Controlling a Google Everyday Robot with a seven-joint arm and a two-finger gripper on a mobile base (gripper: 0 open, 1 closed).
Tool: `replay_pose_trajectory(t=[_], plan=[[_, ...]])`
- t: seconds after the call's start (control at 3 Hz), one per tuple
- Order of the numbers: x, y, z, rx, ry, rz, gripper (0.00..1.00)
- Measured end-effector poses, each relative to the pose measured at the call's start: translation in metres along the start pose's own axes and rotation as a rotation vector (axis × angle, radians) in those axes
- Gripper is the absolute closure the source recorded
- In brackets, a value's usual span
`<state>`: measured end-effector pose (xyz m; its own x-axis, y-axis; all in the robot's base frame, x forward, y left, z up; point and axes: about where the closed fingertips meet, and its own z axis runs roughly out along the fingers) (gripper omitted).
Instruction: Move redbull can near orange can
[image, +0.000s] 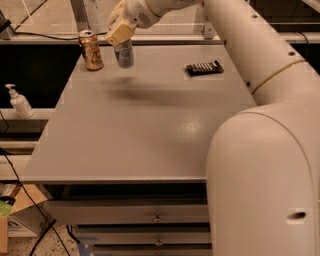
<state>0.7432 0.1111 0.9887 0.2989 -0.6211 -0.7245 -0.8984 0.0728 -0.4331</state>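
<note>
The orange can stands upright at the far left corner of the grey table. My gripper is shut on the redbull can, a slim silver can with blue patches, and holds it upright by its top. The can hangs a little above the table, just right of the orange can, with a small gap between them. The can's top is hidden by the fingers.
A dark flat snack packet lies at the far right of the table. A white pump bottle stands on a lower shelf to the left. My large white arm fills the right side. Drawers are under the table front.
</note>
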Motion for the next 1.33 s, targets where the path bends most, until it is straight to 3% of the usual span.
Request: replay_pose_trajectory(t=[0.33, 0.67, 1.33], plan=[[0.001, -0.003, 0.023, -0.033, -0.016, 0.032, 1.00], [0.010, -0.006, 0.039, -0.054, -0.017, 0.080, 0.84], [0.022, -0.011, 0.061, -0.063, -0.022, 0.153, 0.37]])
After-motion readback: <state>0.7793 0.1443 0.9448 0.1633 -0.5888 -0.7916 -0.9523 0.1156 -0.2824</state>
